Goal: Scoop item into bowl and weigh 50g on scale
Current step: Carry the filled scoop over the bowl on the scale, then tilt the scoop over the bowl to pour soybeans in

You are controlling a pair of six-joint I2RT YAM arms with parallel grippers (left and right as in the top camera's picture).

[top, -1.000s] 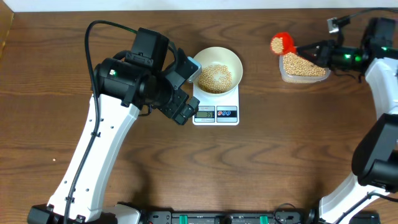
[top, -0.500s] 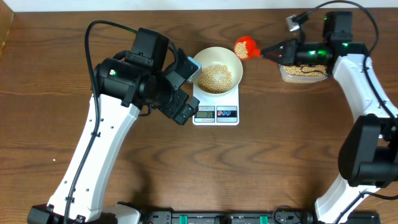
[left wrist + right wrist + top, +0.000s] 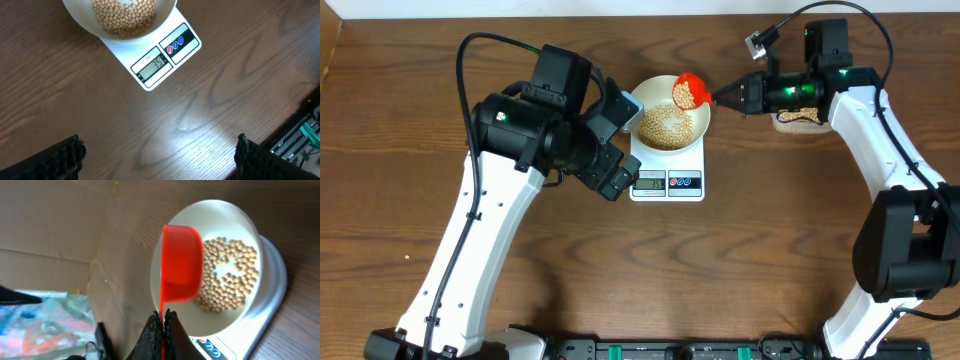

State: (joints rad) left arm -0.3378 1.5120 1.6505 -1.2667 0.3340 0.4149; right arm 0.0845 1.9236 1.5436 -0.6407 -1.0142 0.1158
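Note:
The white bowl point(image 3: 692, 98) sits on the white scale point(image 3: 667, 183) and holds pale-tan beans point(image 3: 665, 125). My right gripper point(image 3: 716, 96) is shut on the thin handle of a red scoop point(image 3: 689, 90), which carries beans over the bowl's right rim. In the right wrist view the red scoop point(image 3: 181, 263) hangs over the bowl point(image 3: 240, 222) and its beans point(image 3: 227, 277), with the gripper point(image 3: 163, 317) pinching the handle. My left gripper point(image 3: 157, 155) is open and empty above bare table; its view shows the scale point(image 3: 155, 62) display reading 35.
A clear plastic tub of beans point(image 3: 798, 119) stands right of the scale, mostly hidden under my right arm. My left arm's body lies close to the scale's left side.
My right gripper has carried the red scoop leftward from above the tub to over the bowl's right rim. The left arm has not moved.

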